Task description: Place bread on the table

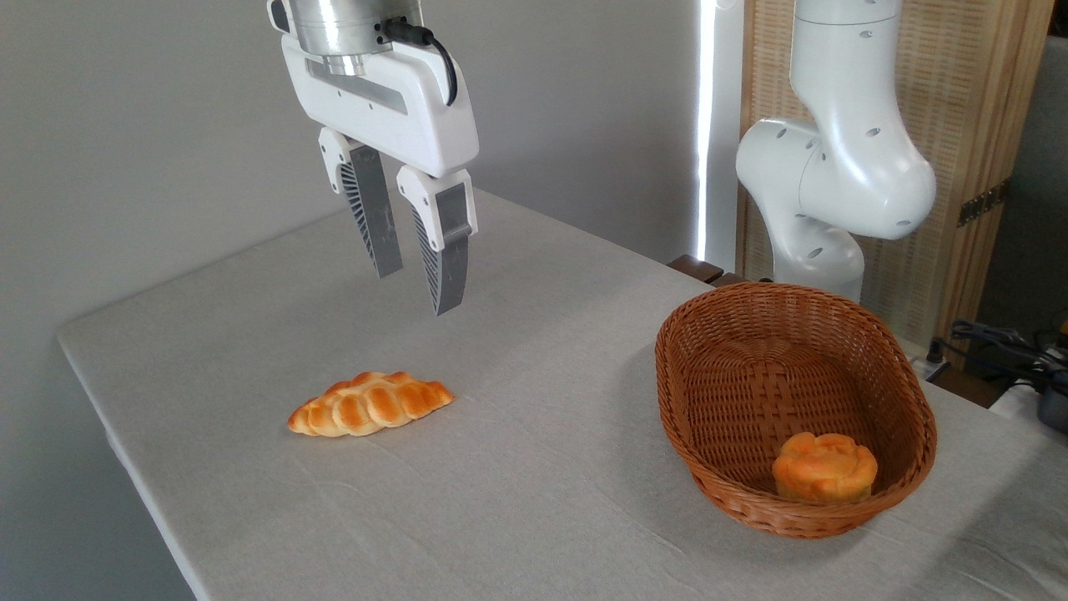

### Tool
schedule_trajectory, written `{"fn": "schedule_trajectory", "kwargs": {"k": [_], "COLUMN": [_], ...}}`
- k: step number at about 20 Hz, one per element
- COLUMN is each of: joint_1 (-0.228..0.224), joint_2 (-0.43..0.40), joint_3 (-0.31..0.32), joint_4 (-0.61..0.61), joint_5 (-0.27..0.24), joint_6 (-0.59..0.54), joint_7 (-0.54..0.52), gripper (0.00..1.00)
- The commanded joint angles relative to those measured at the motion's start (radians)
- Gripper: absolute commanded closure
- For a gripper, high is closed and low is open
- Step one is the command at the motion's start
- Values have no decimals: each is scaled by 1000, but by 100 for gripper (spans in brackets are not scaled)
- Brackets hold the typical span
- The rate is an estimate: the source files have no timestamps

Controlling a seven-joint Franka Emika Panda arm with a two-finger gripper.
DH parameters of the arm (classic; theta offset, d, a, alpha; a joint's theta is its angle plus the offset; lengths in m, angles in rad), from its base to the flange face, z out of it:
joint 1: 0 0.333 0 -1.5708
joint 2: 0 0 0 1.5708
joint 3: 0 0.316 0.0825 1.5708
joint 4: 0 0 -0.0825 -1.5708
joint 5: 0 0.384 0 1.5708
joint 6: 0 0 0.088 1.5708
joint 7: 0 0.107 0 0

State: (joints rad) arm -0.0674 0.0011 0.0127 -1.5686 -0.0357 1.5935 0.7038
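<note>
Your bread [824, 477] sits upright inside the wicker basket [692, 351], at the near end, knobbly orange top up and paler ridged base down. It's round, so no real long axis to call. The basket is a brown oval weave, its length running from near right back toward the arm's base [813, 242]. Your gripper [417, 288] hangs high over the table [534, 492], well left of the basket, fingers [444, 250] pointing down with a wide gap between them, holding nothing. Below it and nearer the camera lies a golden braided loaf [370, 404], flat on the cloth, stretched left to right. The cloth is light grey-beige, faintly wrinkled. Behind you see a plain grey wall and a slatted wooden screen [959, 125].
</note>
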Motion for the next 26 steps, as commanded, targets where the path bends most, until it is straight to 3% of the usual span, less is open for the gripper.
{"fn": "schedule_trajectory", "kwargs": {"k": [1,15,19,21,23,26], "joint_1": [-9,-5,-2,-2,-5,-5], "joint_2": [2,-12,-122,-194,-275,-375], "joint_3": [15,29,32,84,143,257], "joint_4": [4,-17,-169,-250,-332,-451], "joint_5": [-6,-12,-6,5,26,106], "joint_6": [-3,-4,3,2,2,5], "joint_7": [19,54,57,97,204,330], "gripper": [0,0,0,0,0,0]}}
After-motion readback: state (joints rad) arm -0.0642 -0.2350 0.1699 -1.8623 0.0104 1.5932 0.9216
